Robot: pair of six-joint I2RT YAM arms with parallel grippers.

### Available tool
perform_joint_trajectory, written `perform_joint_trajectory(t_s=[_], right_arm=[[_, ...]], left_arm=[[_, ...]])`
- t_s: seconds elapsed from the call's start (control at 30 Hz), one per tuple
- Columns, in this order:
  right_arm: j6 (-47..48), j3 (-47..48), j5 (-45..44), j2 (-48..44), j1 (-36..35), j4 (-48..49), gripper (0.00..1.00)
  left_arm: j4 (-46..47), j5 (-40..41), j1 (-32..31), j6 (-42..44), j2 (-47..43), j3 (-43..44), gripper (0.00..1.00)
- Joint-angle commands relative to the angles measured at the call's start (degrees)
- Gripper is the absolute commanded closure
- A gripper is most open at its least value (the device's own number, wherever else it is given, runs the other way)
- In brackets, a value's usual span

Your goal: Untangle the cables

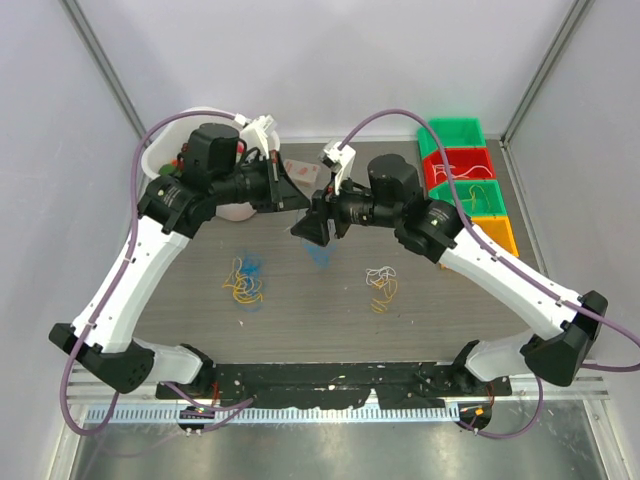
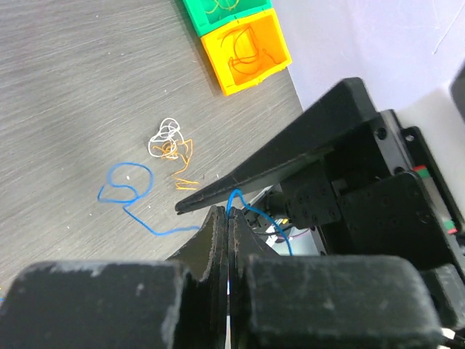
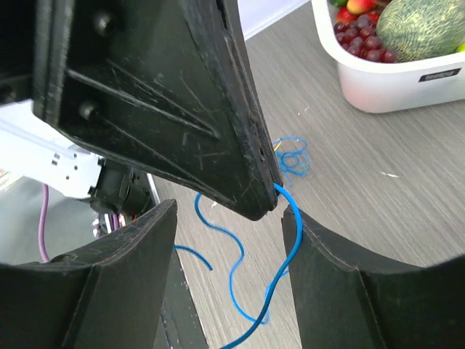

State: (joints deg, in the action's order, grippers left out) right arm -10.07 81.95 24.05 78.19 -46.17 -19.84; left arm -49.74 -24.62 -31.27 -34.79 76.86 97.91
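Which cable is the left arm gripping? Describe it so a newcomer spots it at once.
Look at the middle of the table, where the two arms meet. The left gripper, jaws shut, pinches a single blue cable that trails in loose waves to the surface. Unlike the yellow-blue tangle and white-orange tangle lying flat, it is one lifted strand.

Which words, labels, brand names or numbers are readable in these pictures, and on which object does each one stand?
White tub, side wall: one small dark printed mark, too small and blurred to read.
Nothing else in the three views carries text that can be read.
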Motion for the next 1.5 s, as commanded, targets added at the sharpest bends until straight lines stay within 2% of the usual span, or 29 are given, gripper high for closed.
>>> perform_joint_trajectory(t_s=[0.0, 0.1, 0.43, 0.77, 0.83, 0.9, 0.93, 0.97, 1.0, 1.07, 1.13, 1.17, 1.2, 1.3, 1.37, 1.47], right_arm=[[-1.01, 0.05, -6.91, -3.31, -1.98, 7.18, 0.36], [-0.58, 0.57, -12.96, -3.84, -2.17, 5.08, 0.37], [-1.1, 1.01, -16.93, -3.14, -4.1, 6.3, 0.37], [0.84, 7.6, -26.51, 2.05, -7.0, 0.59, 0.41], [0.84, 8.31, -29.05, 2.66, -7.18, 0.5, 0.48], [1.01, 8.49, -29.76, 2.67, -7.26, 0.5, 0.62], [1.1, 8.49, -30.03, 2.75, -7.26, 0.76, 0.75], [1.1, 8.31, -29.51, 2.67, -7.35, 0.94, 0.81], [1.1, 8.31, -28.98, 2.84, -7.27, 1.2, 0.91], [0.75, 7.35, -27.57, 2.49, -7.18, 2.86, 0.99], [0.66, 5.24, -26.69, 1.71, -7.18, 5.4, 0.99], [0.31, 4.36, -27.21, 1.61, -7.09, 5.94, 0.99], [0.05, 3.92, -27.39, 1.44, -6.83, 6.82, 0.99], [-0.83, 3.13, -27.31, 1.43, -3.85, 8.23, 0.99], [-2.23, 3.21, -26.34, 1.78, -0.35, 9.28, 0.99], [-4.78, 2.69, -27.3, 2.49, 5.9, 11.47, 0.99]], left_arm=[[0.34, 0.71, -0.02, -3.36, 0.48, 2.46, 1.0], [-0.62, 1.68, -0.11, -2.75, 0.48, 3.08, 1.0], [-2.99, 3.17, -0.02, -5.73, 2.59, 5.97, 1.0], [-6.25, 6.08, -0.11, -6.79, 5.23, 9.41, 1.0], [-6.16, 6.25, -0.11, -6.96, 5.32, 9.76, 1.0], [-6.51, 6.78, -0.11, -6.79, 5.58, 10.02, 1.0], [-6.6, 7.04, -0.11, -6.79, 5.67, 10.37, 1.0], [-6.43, 7.3, -0.02, -6.79, 5.76, 10.55, 1.0], [-6.17, 7.57, -0.02, -6.87, 5.84, 10.9, 1.0], [-4.77, 7.66, 0.24, -7.49, 5.67, 11.07, 0.99], [-2.22, 8.01, 0.59, -8.28, 4.27, 10.38, 0.82], [-0.29, 8.97, 0.68, -8.63, 3.31, 9.59, 0.67], [1.38, 10.46, 0.68, -8.72, 1.9, 8.54, 0.6], [7.97, 14.67, 0.94, -6.27, -2.93, 4.06, 0.47], [8.69, 20.99, 0.94, -4.69, -6.27, 2.21, 0.32], [10.27, 27.77, 1.03, 0.58, -10.84, -1.48, 0.3]])
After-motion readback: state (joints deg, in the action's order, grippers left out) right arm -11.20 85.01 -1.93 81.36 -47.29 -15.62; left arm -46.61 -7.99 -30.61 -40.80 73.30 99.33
